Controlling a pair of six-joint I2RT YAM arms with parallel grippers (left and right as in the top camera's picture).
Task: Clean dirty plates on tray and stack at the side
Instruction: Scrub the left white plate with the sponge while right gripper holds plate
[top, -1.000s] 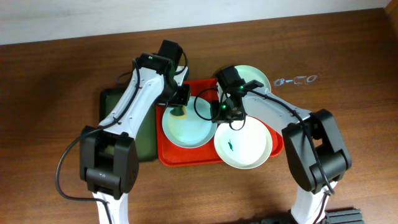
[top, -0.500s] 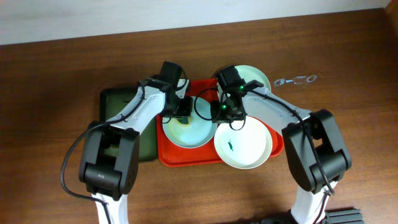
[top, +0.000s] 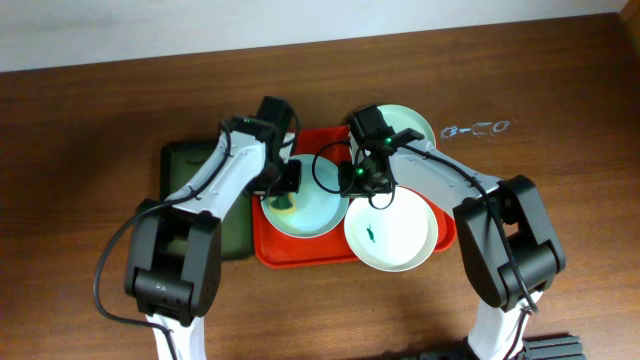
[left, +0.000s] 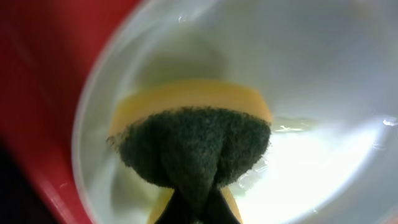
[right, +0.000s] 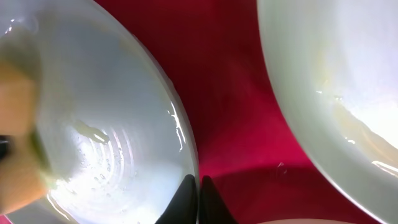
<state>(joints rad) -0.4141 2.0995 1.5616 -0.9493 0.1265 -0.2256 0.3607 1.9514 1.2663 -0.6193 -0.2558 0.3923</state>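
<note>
The red tray (top: 300, 250) holds a wet plate (top: 312, 212) at its left. My left gripper (top: 286, 190) is shut on a yellow sponge (top: 285, 203) with a dark green scouring face (left: 193, 146), pressed onto that plate (left: 317, 87). My right gripper (top: 357, 185) is shut on the same plate's right rim (right: 186, 155), fingertips (right: 188, 198) pinched together. A second plate (top: 392, 232) with a green smear overhangs the tray's front right. The third plate (top: 408, 124) lies at the back right.
A dark green tray (top: 190, 170) lies left of the red one, partly under my left arm. A small clear object (top: 480, 128) sits on the wooden table at the back right. Red tray floor (right: 230, 93) shows between two plates.
My left gripper has slid the sponge across the left plate, a little toward the front. The right gripper and all three plates have stayed in place.
</note>
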